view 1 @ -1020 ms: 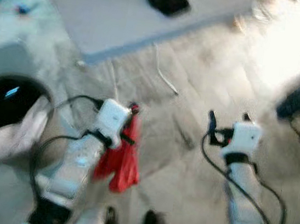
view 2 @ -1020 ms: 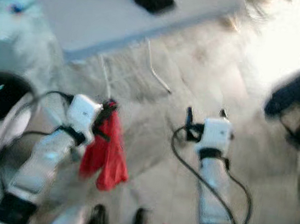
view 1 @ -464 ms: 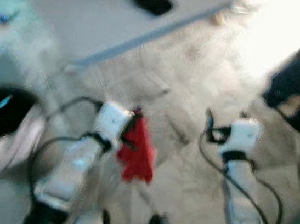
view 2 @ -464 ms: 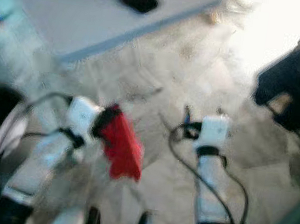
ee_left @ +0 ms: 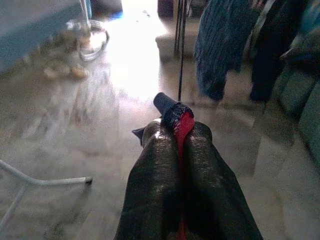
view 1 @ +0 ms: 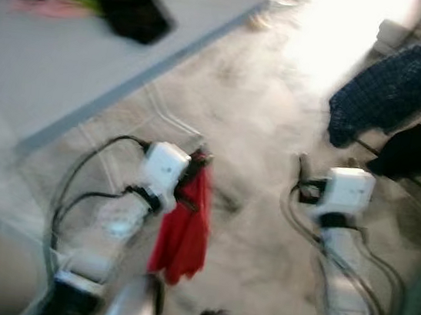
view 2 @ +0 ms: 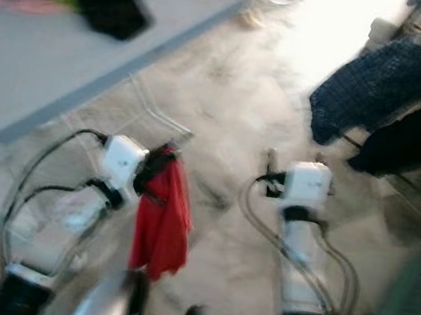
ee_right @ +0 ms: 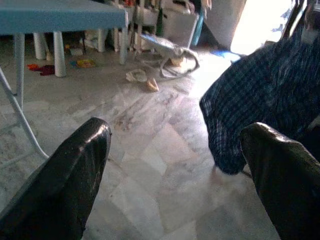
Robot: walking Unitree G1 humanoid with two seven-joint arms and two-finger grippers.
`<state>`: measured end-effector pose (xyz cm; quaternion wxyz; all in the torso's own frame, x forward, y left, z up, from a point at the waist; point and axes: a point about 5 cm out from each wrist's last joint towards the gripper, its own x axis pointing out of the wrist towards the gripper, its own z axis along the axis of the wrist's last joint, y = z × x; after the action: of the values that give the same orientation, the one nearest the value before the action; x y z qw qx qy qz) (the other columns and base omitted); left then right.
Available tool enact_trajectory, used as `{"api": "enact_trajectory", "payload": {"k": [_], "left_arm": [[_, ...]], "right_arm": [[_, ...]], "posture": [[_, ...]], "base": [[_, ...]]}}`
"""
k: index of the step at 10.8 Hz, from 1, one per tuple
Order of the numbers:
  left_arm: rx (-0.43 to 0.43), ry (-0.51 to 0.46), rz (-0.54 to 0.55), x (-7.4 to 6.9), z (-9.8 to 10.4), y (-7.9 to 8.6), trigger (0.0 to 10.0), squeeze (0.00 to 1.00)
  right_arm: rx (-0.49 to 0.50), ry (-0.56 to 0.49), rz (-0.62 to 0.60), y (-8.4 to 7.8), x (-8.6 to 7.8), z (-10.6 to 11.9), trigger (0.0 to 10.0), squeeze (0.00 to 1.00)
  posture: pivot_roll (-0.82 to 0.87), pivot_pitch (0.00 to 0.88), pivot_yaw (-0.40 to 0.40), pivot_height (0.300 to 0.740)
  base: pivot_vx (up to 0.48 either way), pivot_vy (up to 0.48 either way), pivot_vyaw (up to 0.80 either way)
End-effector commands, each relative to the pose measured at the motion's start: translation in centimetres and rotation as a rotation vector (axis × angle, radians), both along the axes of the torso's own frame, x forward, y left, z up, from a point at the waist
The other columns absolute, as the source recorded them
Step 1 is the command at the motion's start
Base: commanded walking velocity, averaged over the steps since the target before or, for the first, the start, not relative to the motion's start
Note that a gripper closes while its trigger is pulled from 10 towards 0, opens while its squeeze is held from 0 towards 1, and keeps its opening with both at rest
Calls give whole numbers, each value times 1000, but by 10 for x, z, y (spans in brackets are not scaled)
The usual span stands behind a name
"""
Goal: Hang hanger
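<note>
Red garment (view 1: 184,228) now straight down, pinched in left gripper (ee_left: 176,131).

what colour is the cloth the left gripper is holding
Red; the cloth hangs from the left gripper, clearest in the right eye view.

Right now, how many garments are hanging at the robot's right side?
2 that I can tell: a blue checked garment nearer the bright doorway, and a black garment beside it, closer to the robot. Blur may hide others behind them.

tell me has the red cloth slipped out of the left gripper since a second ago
No. The red cloth still hangs from the shut left gripper, beside the same white wrist housing; the whole robot turned.
</note>
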<state>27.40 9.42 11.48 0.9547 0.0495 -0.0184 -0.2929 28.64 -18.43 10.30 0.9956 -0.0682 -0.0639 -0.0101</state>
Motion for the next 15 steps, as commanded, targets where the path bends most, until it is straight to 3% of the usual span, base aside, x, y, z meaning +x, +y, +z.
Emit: {"api": "enact_trajectory", "payload": {"k": [1,4,6,7,8,10,11,14,15], "left_arm": [[-16,-14,-21,-2,4,-9,10000,0],[-11,33,-37,-5,-8,-17,10000,0],[-9,95,8,-5,-28,-8,10000,0],[18,101,40,-5,-35,3,10000,0],[56,92,87,-4,-38,17,10000,0],[67,13,124,5,-30,23,10000,0],[67,-6,167,9,-28,26,10000,0],[56,-51,216,3,-29,19,10000,0],[55,-42,157,2,-30,15,10000,0]], "right_arm": [[-7,14,-34,-11,-3,-3,10000,0],[22,-2,-80,-10,3,-5,10000,0],[69,39,-119,-11,-7,-20,10000,0],[44,39,-98,-10,-11,-23,10000,0],[4,26,-93,-17,-11,-19,10000,0],[-13,24,-77,-22,-3,-16,10000,0],[-19,22,-39,-16,3,-14,10000,0],[-44,13,36,-3,11,-11,10000,0],[-40,5,30,-2,14,-10,10000,0]], "posture": [[-9,177,5,740],[-17,128,63,740],[-38,106,37,740],[-48,87,24,740],[-39,80,6,740],[-13,85,-29,740],[0,78,-61,740],[18,55,-74,740],[14,56,-62,740]], "base": [[424,0,-800],[285,386,-800],[276,392,-800],[266,401,-800],[244,412,-800],[0,210,-800],[0,0,0],[0,0,0],[0,0,0]]}}
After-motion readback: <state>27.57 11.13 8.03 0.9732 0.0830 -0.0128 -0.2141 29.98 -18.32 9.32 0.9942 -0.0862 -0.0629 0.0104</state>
